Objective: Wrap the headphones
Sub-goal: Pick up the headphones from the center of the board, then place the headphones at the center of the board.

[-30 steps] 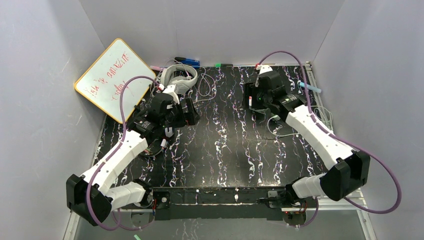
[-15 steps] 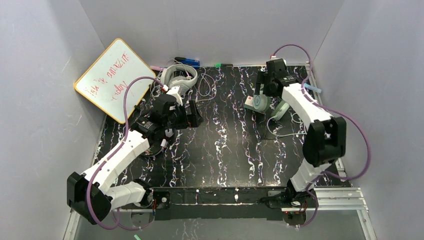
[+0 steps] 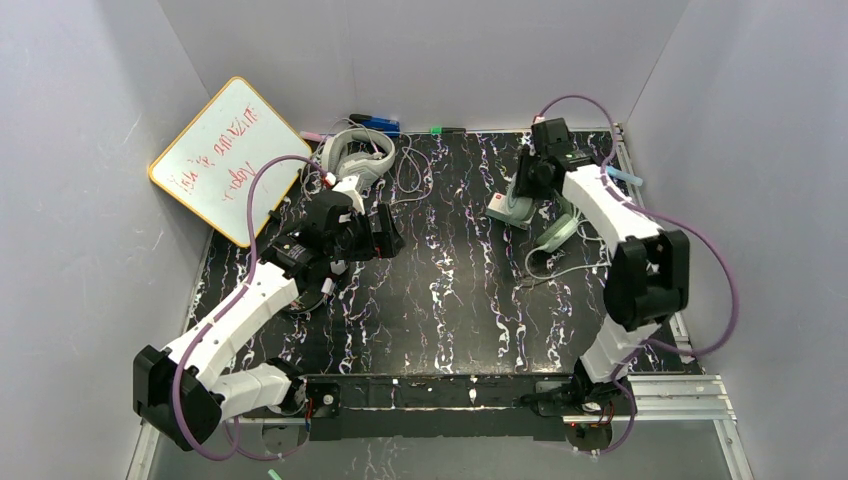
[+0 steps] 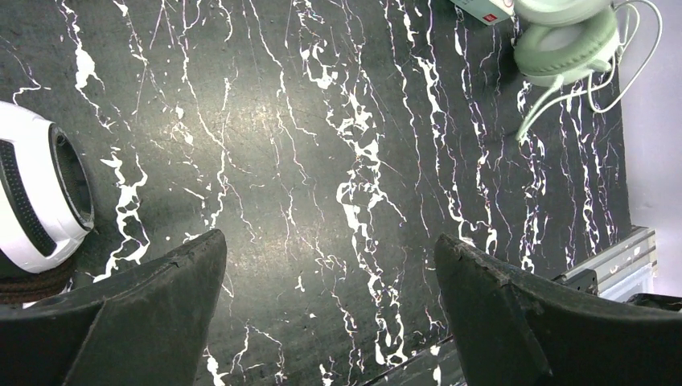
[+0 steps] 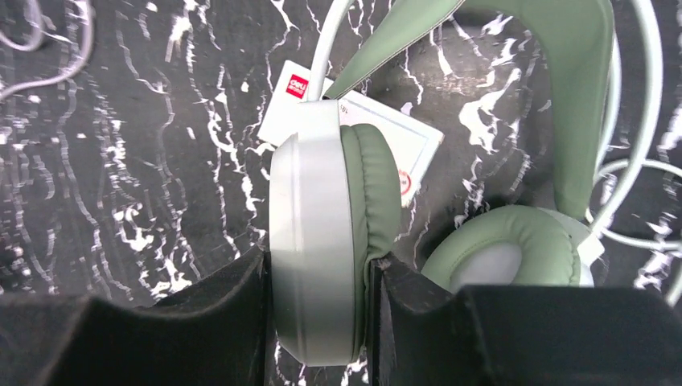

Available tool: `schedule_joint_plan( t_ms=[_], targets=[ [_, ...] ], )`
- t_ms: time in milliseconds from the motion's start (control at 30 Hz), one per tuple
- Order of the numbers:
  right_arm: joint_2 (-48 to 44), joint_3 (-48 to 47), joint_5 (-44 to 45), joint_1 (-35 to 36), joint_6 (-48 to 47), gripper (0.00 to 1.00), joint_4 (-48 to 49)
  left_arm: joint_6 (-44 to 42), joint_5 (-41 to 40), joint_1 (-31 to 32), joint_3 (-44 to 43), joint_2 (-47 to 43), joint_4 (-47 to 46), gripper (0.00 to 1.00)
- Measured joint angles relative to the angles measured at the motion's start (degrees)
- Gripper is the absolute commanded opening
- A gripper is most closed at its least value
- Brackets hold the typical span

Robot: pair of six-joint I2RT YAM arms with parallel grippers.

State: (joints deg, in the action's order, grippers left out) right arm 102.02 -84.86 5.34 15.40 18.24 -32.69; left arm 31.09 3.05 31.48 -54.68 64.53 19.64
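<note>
My right gripper [image 3: 530,183] is shut on one earcup [image 5: 322,241] of the mint-green headset [image 3: 540,218] at the back right of the mat. The other earcup [image 5: 507,251] lies on the mat, with the headband [image 5: 563,72] arching over it. Its pale cable [image 3: 560,265] trails loose towards the front. My left gripper [image 3: 385,230] is open and empty above the bare mat [image 4: 330,241]. The black-and-white headset [image 4: 36,205] lies to its left, mostly hidden under the left arm in the top view. The light grey headset [image 3: 357,153] sits at the back with its grey cable [image 3: 408,175] loose.
A whiteboard [image 3: 225,155] leans on the left wall. Markers [image 3: 375,123] lie along the back edge and a pale pen [image 3: 620,173] at the right edge. A white box lies under the mint headset. A metal rail [image 3: 450,392] runs along the near edge.
The right arm has folded back towards the far right corner, uncovering the mint-green headset. The headset and its cable have shifted slightly. The left arm has hardly moved.
</note>
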Motion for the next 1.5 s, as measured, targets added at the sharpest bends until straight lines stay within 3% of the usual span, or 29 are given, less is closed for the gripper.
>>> schedule_joint_plan(
  t_ms=[233, 367, 500, 633, 700, 767, 800, 1067, 1233, 1367, 1500],
  targets=[
    [-14.73, -2.19, 8.61, 5.53, -0.92, 0.30, -3.85, -0.02, -0.33, 0.00, 0.00, -0.22, 0.31, 0.98],
    [-21.55, -1.90, 13.88, 17.75, 0.94, 0.35, -6.25, 0.02, -0.28, 0.00, 0.00, -0.13, 0.31, 0.99],
    [-25.11, 5.73, 15.76, 30.84, 6.95, 0.37, -7.82, 0.26, -0.87, 0.00, 0.00, -0.13, 0.33, 0.98],
    [-22.91, 15.04, 13.27, 40.92, 14.10, 0.41, -9.01, 1.40, -3.78, 0.00, 0.37, -1.03, 0.48, 0.98],
    [-20.41, 17.68, 11.63, 43.25, 16.85, 0.56, -8.83, 2.08, -5.25, 0.00, 1.20, -2.36, 0.92, 0.98],
    [-17.94, 18.80, 9.79, 44.65, 18.88, 0.89, -8.33, 2.51, -5.99, 0.00, 1.77, -3.63, 1.57, 0.99],
    [-17.05, 19.08, 8.79, 45.16, 19.74, 0.97, -7.50, 2.60, -6.14, 0.00, 1.84, -4.13, 1.99, 0.98],
    [-16.15, 13.86, 6.19, 45.00, 15.61, 0.98, -2.43, 2.36, -5.20, 0.04, 2.43, -5.38, 2.84, 0.96],
    [-18.60, 12.17, 0.59, 36.30, 8.28, 0.98, -1.77, 2.82, -4.98, 2.43, 4.87, -4.90, 3.39, 0.98],
    [-20.04, 14.36, -3.13, 26.12, 3.52, 0.98, -1.88, 6.45, -7.45, 8.55, 6.62, -4.87, 3.93, 0.98],
    [-17.77, 16.17, -4.48, 20.96, 0.94, 0.98, -2.86, 11.30, -12.81, 17.84, 6.80, -4.85, 3.93, 0.98]
  ],
)
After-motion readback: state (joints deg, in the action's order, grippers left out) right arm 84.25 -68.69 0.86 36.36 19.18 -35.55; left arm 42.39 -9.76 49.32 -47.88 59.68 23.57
